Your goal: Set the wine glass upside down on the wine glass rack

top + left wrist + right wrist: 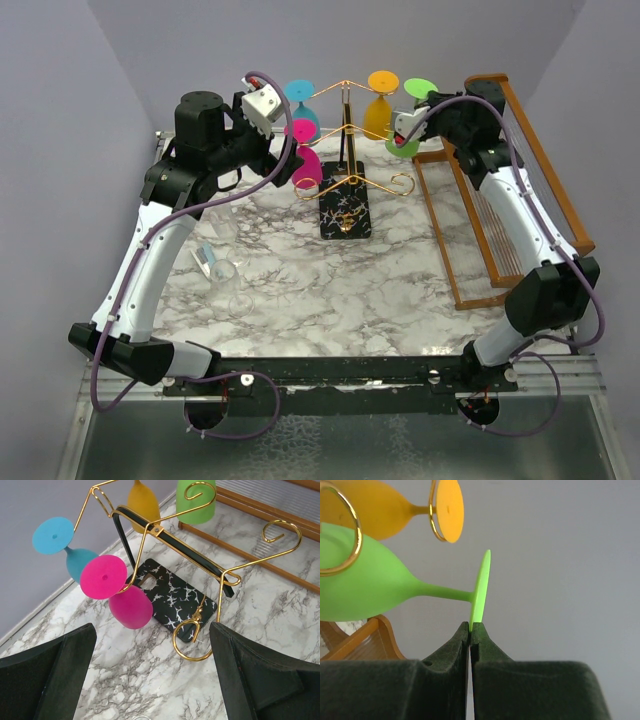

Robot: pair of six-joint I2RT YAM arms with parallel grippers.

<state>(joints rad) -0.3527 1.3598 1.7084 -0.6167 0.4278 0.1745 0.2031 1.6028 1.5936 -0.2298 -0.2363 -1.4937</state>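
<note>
The green wine glass (380, 587) is pinched by its foot's rim in the closed right pincer (470, 626), foot upward, so its stem can be hung on a curl of the wine glass rack (165, 592). The left pincer (152, 630) is kept wide and empty, clear of it

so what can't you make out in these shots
- Right wrist: how deep the right gripper pinches the green glass by its foot; fingertips hide the edge.
- Top view: the clear items, too small and see-through.
- Left wrist: yellow glass stem and foot, cut off by the top edge.
</note>
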